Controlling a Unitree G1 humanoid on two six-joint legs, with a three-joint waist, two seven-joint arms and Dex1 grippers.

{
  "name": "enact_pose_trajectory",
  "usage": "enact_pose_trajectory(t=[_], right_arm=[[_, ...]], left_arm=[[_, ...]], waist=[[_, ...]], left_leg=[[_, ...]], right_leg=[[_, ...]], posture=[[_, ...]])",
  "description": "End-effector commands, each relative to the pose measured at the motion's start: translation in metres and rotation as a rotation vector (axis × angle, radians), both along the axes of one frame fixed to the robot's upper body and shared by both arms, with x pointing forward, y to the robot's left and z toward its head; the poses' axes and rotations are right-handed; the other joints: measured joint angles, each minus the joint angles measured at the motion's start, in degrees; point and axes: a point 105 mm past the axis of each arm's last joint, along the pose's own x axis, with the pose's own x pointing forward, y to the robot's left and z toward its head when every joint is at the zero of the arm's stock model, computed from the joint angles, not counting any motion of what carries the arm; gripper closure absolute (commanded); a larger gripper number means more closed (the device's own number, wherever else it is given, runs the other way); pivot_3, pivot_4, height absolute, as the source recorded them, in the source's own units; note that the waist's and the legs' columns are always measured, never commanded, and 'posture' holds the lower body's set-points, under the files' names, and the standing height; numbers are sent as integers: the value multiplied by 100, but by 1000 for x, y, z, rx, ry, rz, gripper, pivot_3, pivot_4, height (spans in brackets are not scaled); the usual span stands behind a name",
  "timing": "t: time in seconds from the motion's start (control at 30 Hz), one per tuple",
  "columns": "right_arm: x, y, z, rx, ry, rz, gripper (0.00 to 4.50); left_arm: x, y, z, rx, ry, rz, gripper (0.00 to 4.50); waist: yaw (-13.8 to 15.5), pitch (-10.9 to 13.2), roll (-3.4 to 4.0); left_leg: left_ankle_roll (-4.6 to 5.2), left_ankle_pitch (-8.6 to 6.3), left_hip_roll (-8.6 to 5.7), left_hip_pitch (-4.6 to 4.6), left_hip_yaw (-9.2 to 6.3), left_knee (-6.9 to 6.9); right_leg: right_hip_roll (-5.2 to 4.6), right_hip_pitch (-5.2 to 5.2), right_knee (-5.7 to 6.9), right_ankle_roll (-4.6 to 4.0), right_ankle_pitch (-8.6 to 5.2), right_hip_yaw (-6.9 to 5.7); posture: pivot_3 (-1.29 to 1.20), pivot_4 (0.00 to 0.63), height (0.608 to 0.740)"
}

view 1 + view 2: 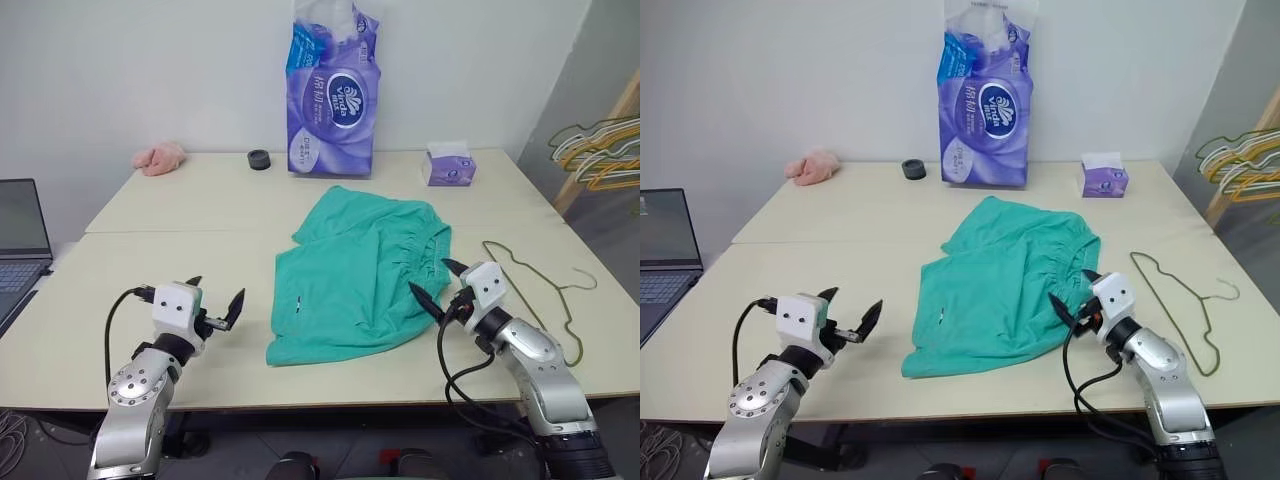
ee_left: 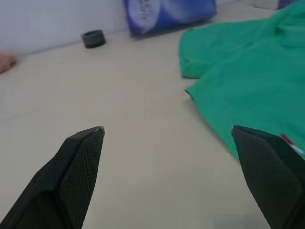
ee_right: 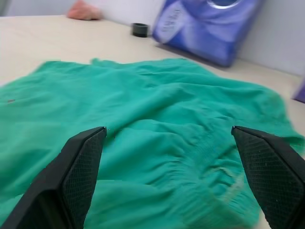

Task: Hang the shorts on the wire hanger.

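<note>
Shorts position: teal-green shorts (image 1: 362,275) are lying flat in the middle of the pale desk (image 1: 180,215), between my two arms, with the gathered waistband toward my right side and the leg hems toward my left.
Shorts long axis: they are running slantwise, from the near left corner up to the far right.
Hanger position: thin dark wire hanger (image 1: 540,290) is lying flat on the desk just beyond my right arm, well apart from the shorts, with its hook pointing toward the right edge.
Nearer arm: my right tool (image 1: 433,285) is hovering right at the waistband edge of the shorts, and it is also the one beside the hanger, so I am judging it the better placed for both.
Right tool state: its two black fingers are standing spread wide and pinching nothing; in the wrist view the crumpled waistband is sitting between them.
Right arm pose: I am pointing it forward and inward to my left, slightly downward.
Left tool position: my left tool (image 1: 216,302) is hanging over bare desk, near the left hem but not touching it.
Left tool state: fingers spread wide, empty.
Left arm pose: I am aiming it forward and inward toward the shorts, tilted slightly down.
</note>
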Motion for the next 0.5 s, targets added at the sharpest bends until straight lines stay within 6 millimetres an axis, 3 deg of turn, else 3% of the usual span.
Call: enact_pose_trajectory(t=[0.03, 0.13, 0.27, 0.5], right_arm=[[-38, 20, 20, -16, 106, 302, 22], [-47, 15, 25, -67, 143, 348, 22], [-52, 10, 29, -116, 153, 368, 22], [-54, 13, 32, -144, 102, 357, 22]], left_arm=[[-13, -32, 8, 7, 88, -316, 0], [-31, -49, 2, 35, 213, -515, 0], [-44, -56, -5, 92, 301, -632, 0], [-19, -54, -30, 310, 286, -578, 0]], waist=[[-3, 6, 6], [-17, 12, 1], [-65, 22, 2], [-113, 34, 0]], left_leg=[[6, -3, 1, -1, 3, 0], [15, -10, 7, -1, 14, 0], [17, -11, 18, 0, 31, 0], [17, -11, 27, 0, 36, 3]], right_leg=[[0, 0, -3, -2, 0, 0], [0, 1, -9, 12, -10, 3], [2, -1, -7, 16, -12, 5], [9, 1, -7, 23, -7, 5]], posture=[[-34, 0, 740], [-53, 0, 740], [-68, 0, 740], [-107, 0, 740]])
